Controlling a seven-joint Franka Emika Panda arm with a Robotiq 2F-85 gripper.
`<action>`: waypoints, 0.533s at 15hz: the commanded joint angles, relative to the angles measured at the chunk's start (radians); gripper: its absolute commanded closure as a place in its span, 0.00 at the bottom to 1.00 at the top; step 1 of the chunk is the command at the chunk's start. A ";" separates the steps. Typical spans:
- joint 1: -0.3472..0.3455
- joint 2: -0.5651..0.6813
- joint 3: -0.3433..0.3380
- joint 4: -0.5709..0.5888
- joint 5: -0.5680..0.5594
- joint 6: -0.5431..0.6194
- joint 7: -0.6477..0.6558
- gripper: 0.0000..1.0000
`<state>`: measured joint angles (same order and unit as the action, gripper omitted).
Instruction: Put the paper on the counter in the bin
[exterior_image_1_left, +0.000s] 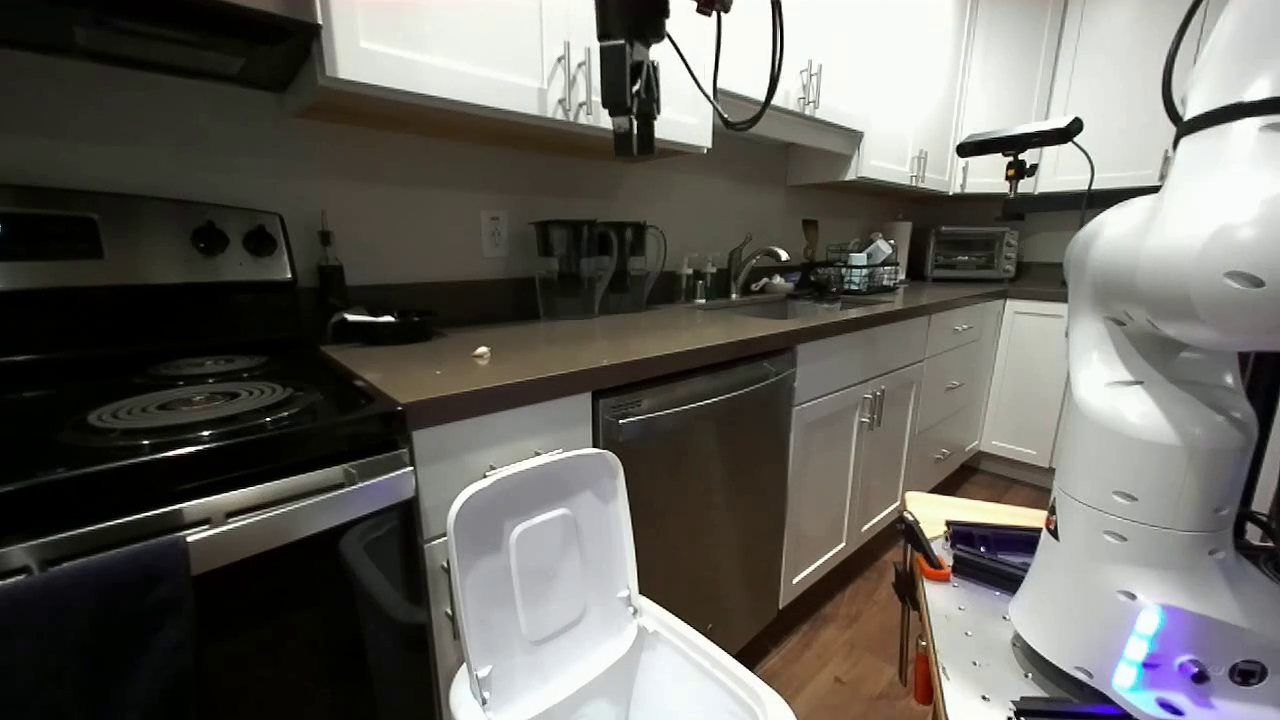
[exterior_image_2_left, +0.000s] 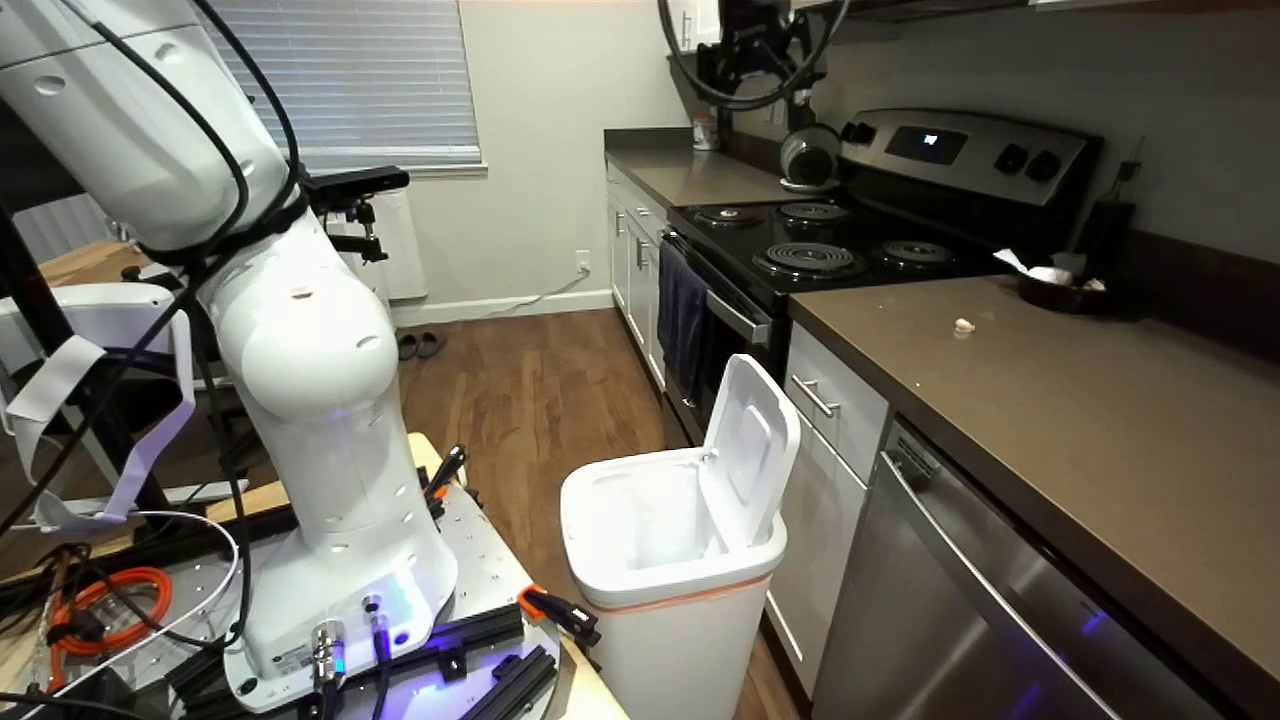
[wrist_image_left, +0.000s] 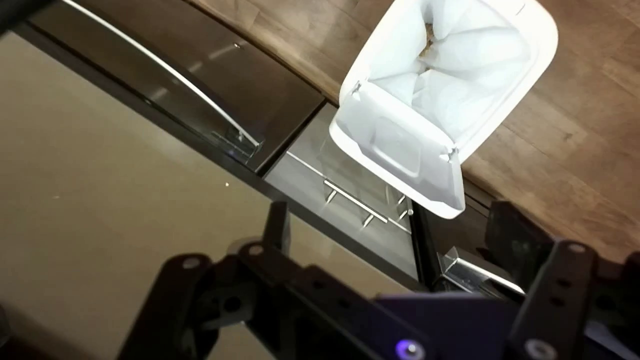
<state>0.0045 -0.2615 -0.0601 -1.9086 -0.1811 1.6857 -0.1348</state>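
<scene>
The paper is a small whitish scrap lying on the counter near the stove, seen in both exterior views (exterior_image_1_left: 481, 352) (exterior_image_2_left: 963, 326). In the wrist view I cannot make it out. The counter is dark brown (exterior_image_1_left: 620, 345) (exterior_image_2_left: 1120, 420) and fills the left of the wrist view (wrist_image_left: 125, 200). The white bin stands on the floor before the cabinets with its lid up (exterior_image_1_left: 590, 510) (exterior_image_2_left: 680, 650). Its opening and white liner show in the wrist view (wrist_image_left: 546, 45). My gripper (exterior_image_1_left: 635, 140) hangs high above the counter, fingers down. In the wrist view its fingers (wrist_image_left: 392, 222) are apart with nothing between them.
A black stove (exterior_image_2_left: 860, 240) adjoins the counter. A black dish with whitish things in it (exterior_image_2_left: 1065, 290) sits by the back wall. Pitchers (exterior_image_1_left: 580, 265) stand farther along. Upper cabinets (exterior_image_1_left: 450, 60) are behind the gripper. A steel dishwasher (exterior_image_1_left: 700, 480) is under the counter.
</scene>
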 joint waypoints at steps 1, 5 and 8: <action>-0.024 0.183 -0.055 0.227 0.098 -0.005 -0.114 0.00; -0.063 0.379 -0.082 0.452 0.224 0.011 -0.072 0.00; -0.103 0.517 -0.077 0.625 0.280 -0.012 -0.040 0.00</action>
<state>-0.0552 0.1066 -0.1457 -1.4793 0.0431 1.7094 -0.2015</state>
